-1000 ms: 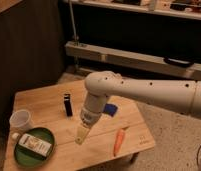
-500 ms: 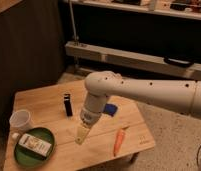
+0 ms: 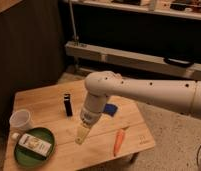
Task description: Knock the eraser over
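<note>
In the camera view, the tool [image 3: 83,134] hangs from the bulky white arm [image 3: 144,92], well above the middle of the wooden tabletop [image 3: 41,100]. It points down, and whether it is set wide or narrow cannot be told. It carries nothing that can be made out.

The eraser [image 3: 67,105] stands upright on its short end, beyond the tool and off to its picture-left side, apart from it. It is a slim black block with a pale band near the top.

To do the step well, I judge the tool should travel low and sideways toward the eraser and meet it high on a broad face. A block this narrow and tall should tip from a light push there. A push near its foot would more likely slide it over the smooth slats.

An orange carrot [image 3: 119,141], tapered and lying flat, is on the tool's other side. A blue pad [image 3: 110,109] shows partly from behind the arm. A round white cup [image 3: 20,120] and a green plate [image 3: 21,159] bearing a pale carton [image 3: 35,144] sit well off toward the eraser's side, nearer the camera.
</note>
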`<state>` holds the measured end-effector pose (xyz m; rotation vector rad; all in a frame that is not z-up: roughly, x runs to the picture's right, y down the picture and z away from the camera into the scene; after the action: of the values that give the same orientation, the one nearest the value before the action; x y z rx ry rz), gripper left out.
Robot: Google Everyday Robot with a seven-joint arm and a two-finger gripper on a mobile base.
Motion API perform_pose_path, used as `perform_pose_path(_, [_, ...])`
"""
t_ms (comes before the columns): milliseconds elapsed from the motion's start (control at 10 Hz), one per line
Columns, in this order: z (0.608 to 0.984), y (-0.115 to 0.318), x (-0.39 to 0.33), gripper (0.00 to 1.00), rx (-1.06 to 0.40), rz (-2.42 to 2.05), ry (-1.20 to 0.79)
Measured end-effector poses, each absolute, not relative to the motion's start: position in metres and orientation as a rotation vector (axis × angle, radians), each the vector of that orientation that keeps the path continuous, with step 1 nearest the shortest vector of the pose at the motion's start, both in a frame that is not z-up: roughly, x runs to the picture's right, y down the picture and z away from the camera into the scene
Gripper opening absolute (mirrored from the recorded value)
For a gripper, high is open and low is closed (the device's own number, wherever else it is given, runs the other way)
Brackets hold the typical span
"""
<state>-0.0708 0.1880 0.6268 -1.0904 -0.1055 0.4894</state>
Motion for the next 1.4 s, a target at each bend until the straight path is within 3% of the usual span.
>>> perform_pose_path(700, [0.626, 0.187, -0.069, 0.61, -1.081, 0.491, -0.11])
perform_pose_path(1200, [0.644, 0.117, -0.04, 0.6, -0.692, 0.453, -0.301])
perform_pose_path(1400, [0.663, 0.089, -0.038, 0.46, -0.614, 0.432, -0.315])
